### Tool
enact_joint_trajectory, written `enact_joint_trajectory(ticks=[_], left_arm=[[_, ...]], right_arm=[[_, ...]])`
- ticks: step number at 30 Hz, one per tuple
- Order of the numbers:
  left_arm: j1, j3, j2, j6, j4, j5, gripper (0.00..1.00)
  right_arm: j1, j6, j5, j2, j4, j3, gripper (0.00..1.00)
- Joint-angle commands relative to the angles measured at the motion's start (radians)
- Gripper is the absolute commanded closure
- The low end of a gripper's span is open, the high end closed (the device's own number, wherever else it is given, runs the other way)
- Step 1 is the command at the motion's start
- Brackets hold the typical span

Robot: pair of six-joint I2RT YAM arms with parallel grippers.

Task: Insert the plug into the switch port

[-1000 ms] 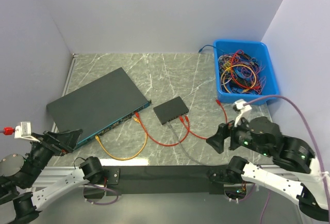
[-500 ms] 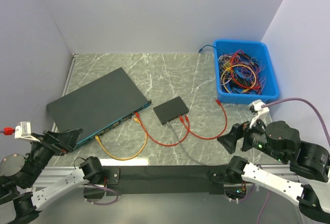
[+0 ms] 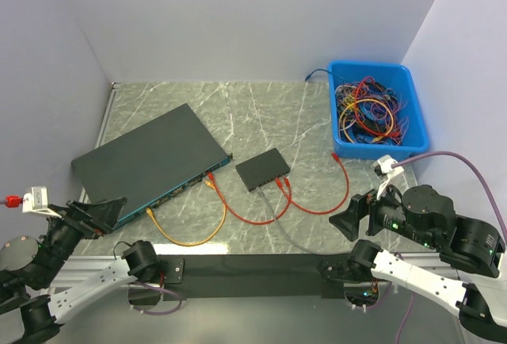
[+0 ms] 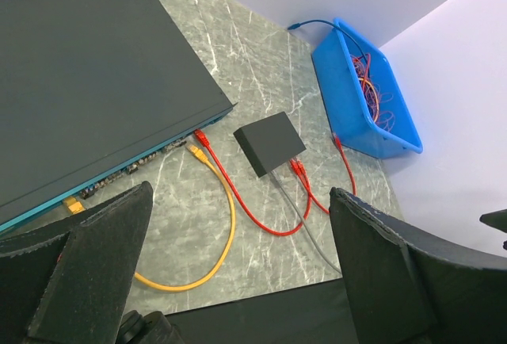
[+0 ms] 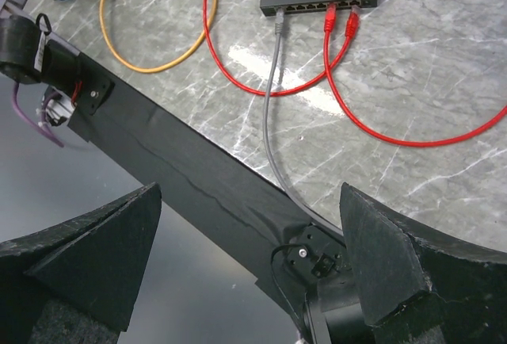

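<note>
A small black switch (image 3: 264, 170) lies mid-table, its port row (image 5: 321, 5) facing the near edge. Two red plugs (image 5: 341, 15) and a grey plug (image 5: 279, 16) sit in those ports. One red cable (image 3: 337, 197) loops right, and its loose red plug (image 3: 335, 154) lies on the table beside the blue bin, also seen in the left wrist view (image 4: 336, 142). My right gripper (image 3: 345, 221) (image 5: 252, 193) hangs open and empty over the near table edge, right of the switch. My left gripper (image 3: 108, 209) (image 4: 242, 201) is open and empty at the near left.
A large flat rack switch (image 3: 146, 160) lies at the left, with a yellow cable (image 3: 190, 237) and a red cable (image 3: 238, 209) running to its front face. A blue bin (image 3: 379, 150) of tangled cables stands at the back right. Black tape (image 3: 253, 265) lines the near edge.
My right arm has shifted slightly to the right, uncovering the red cable's loop. The left arm has not moved, and both grippers have stayed open.
</note>
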Motion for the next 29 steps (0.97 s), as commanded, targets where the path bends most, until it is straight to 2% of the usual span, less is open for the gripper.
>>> enact_joint_trajectory(ticks=[1,25,29], left_arm=[[-0.001,0.001,-0.106,0.007,0.001,-0.008,0.01],[-0.002,0.000,-0.119,0.002,-0.002,-0.012,0.01],[-0.002,0.000,-0.117,0.002,-0.002,-0.011,0.01]], right_arm=[[0.015,-0.018,-0.006,-0.009,0.032,-0.009,0.00],[0.038,-0.033,-0.038,-0.040,0.046,-0.015,0.00],[0.046,-0.030,0.003,-0.026,0.043,-0.011,0.00]])
